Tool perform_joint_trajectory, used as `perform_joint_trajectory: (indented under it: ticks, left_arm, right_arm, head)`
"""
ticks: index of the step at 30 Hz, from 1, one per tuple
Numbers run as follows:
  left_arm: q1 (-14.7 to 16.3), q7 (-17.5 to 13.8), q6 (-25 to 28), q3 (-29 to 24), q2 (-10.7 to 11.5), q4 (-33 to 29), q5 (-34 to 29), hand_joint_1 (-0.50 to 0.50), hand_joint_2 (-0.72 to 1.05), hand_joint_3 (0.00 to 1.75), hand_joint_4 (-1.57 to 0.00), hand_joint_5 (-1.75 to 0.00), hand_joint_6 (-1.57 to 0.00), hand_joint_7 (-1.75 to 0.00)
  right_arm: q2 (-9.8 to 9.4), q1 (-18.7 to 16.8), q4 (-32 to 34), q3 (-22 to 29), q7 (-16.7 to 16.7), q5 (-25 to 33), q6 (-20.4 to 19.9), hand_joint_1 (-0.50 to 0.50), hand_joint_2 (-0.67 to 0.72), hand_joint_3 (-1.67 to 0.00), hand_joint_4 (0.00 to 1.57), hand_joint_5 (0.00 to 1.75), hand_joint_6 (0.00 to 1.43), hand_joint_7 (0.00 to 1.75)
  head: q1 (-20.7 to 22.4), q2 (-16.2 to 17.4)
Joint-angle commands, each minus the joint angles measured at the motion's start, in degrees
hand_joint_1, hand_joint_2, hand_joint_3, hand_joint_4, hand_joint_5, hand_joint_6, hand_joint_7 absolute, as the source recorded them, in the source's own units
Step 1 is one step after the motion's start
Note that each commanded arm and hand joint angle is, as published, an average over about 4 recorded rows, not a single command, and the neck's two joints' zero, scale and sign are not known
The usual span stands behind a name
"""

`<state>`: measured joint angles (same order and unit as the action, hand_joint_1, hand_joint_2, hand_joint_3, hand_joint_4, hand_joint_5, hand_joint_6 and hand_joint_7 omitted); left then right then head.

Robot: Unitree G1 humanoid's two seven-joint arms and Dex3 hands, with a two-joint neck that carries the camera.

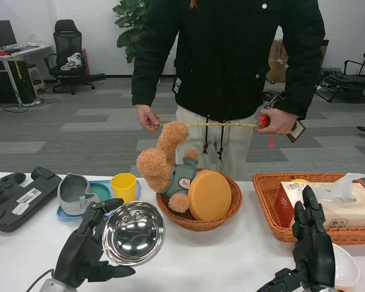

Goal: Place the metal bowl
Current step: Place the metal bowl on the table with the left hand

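You can't see the person (228, 61) above the shoulders; the top edge cuts them off. The right hand (313, 246) hides part of the white bowl (347, 267). The tissue box (331, 204) print is too small to read.

bare table (219, 255) ahead, round basket (170, 214) behind

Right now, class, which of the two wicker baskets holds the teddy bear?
The round wicker basket at centre holds the brown teddy bear; the rectangular wicker basket on the right holds a tissue box.
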<state>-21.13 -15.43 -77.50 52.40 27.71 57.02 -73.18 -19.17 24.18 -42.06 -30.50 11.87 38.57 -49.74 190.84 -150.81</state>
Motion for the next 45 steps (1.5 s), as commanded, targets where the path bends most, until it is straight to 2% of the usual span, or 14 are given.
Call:
perform_joint_trajectory:
  ticks: [1,3,24,30,38,45]
  left_arm:
    - [-0.4,0.6,0.1,2.3,0.8,0.2,-1.0,-0.5,1.05,0.09,0.0,-1.75,-0.13,-1.68]
    - [-0.4,0.6,0.1,2.3,0.8,0.2,-1.0,-0.5,1.05,0.09,0.0,-1.75,-0.13,-1.68]
    - [-0.4,0.6,0.1,3.2,0.8,0.5,-1.1,-0.5,1.05,0.09,0.0,-1.75,-0.13,-1.68]
    - [-0.6,0.5,0.1,5.8,0.4,3.0,-1.8,-0.5,1.05,0.09,0.0,-1.75,-0.16,-1.68]
    - [-2.7,0.5,1.7,16.3,-2.1,10.0,-10.1,-0.5,1.05,0.09,-0.03,-1.75,-0.28,-1.68]
    - [-3.9,0.5,5.3,17.1,-3.7,13.0,-10.2,-0.5,1.05,0.09,-0.04,-1.75,-0.35,-1.68]
  right_arm:
    - [0.27,-0.8,0.8,0.5,0.2,0.3,-0.3,-0.46,0.53,0.0,0.09,0.0,0.0,0.07]
    - [0.25,-0.8,0.8,0.6,0.2,0.3,-0.3,-0.46,0.53,0.0,0.09,0.0,0.0,0.07]
    - [0.27,-1.0,0.8,0.7,0.2,0.3,-0.3,-0.46,0.53,0.0,0.09,0.0,0.0,0.07]
    - [0.27,-1.0,0.8,0.6,0.3,0.3,-0.3,-0.46,0.53,0.0,0.09,0.0,0.0,0.07]
    - [0.27,-1.1,0.8,0.4,0.2,0.4,-0.3,-0.46,0.53,0.0,0.09,0.0,0.0,0.07]
    - [0.27,-1.1,0.9,0.2,0.2,0.4,-0.3,-0.46,0.53,0.0,0.09,0.0,0.0,0.07]
  head:
    - [0.4,1.9]
    - [0.2,1.2]
    - [0.1,1.7]
    - [0.2,2.4]
    - [0.4,3.6]
    - [0.7,4.2]
